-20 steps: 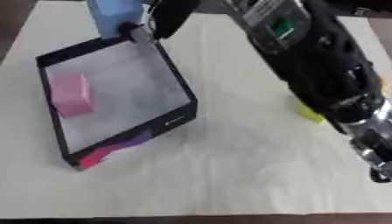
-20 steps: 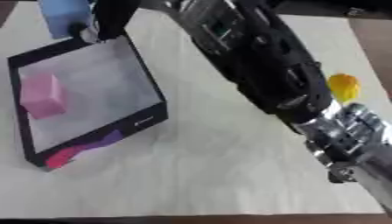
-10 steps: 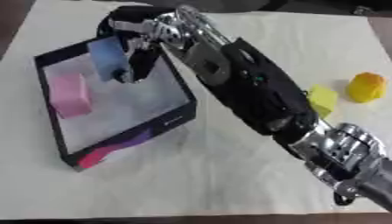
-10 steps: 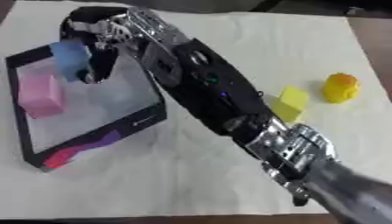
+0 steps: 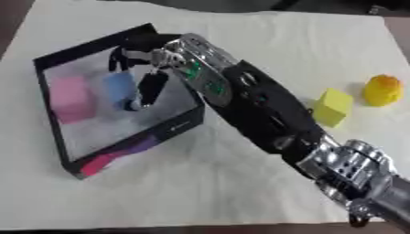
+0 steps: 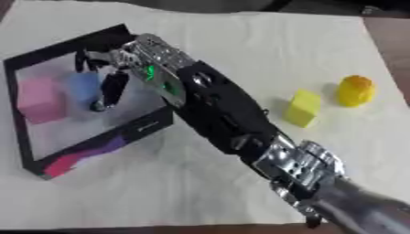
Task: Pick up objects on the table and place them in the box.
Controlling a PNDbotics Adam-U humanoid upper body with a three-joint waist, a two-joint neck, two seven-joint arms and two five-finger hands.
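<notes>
A black shallow box lies at the left on the white cloth. Inside it a pink block rests near the left wall, and a blue block is just to its right, still above the box floor. My right hand hangs over the box, its arm stretching in from the lower right. Its fingers point down, relaxed, against the blue block's right side, and the hand looks open. On the cloth at the right stand a yellow cube and a rounded yellow-orange object. The left hand is out of sight.
The white cloth covers the table to its brown edges at the right and bottom. My right forearm crosses the middle of the cloth, between the box and the yellow things.
The blue block has come down from above the box's far rim to just above the box floor beside the pink block. The right hand followed it down and its fingers have spread.
</notes>
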